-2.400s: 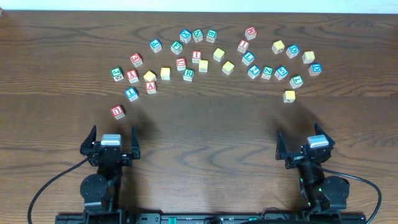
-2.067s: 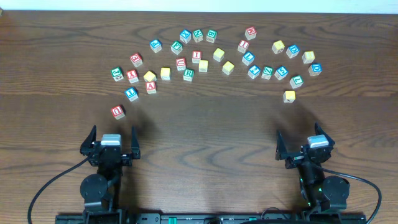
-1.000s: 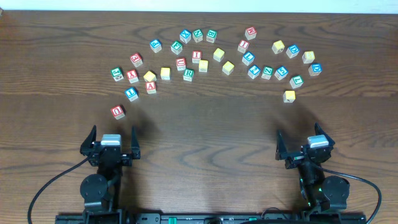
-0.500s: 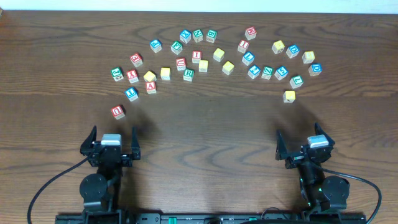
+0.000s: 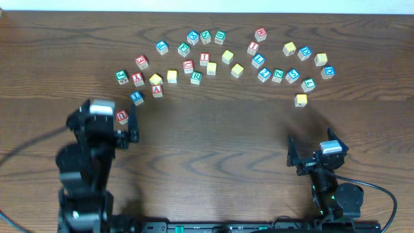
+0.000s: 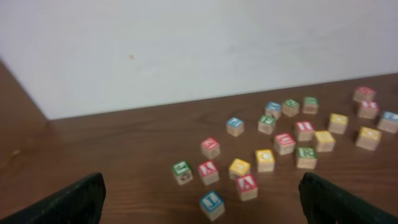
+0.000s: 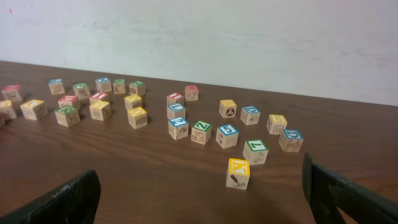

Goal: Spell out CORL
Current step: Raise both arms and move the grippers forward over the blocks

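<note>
Small wooden cubes lie scattered in a loose arc across the far half of the dark wooden counter [image 5: 213, 149]. The green R cube [image 5: 196, 77] sits in the left cluster. Its top is green with a white letter, and its sides are pale wood. A red-topped cube [image 5: 188, 66] lies just beside it on the far side. The blue L cube [image 5: 258, 61] lies further right, blue-topped with a white letter, at the left end of the right cluster. Several yellow-topped cubes [image 5: 172, 76] are spread through both clusters. From above they show plain yellow faces, so which of them carry C and O cannot be told.

The left end effector [image 5: 107, 120] is stretched out over the counter near the left cluster with its jaws wide apart, holding nothing. A red U cube [image 5: 122, 116] lies by its right finger; they do not touch. The right end effector [image 5: 314, 147] is held above the counter near the front edge with its jaws wide and empty, well apart from all the cubes.
</note>
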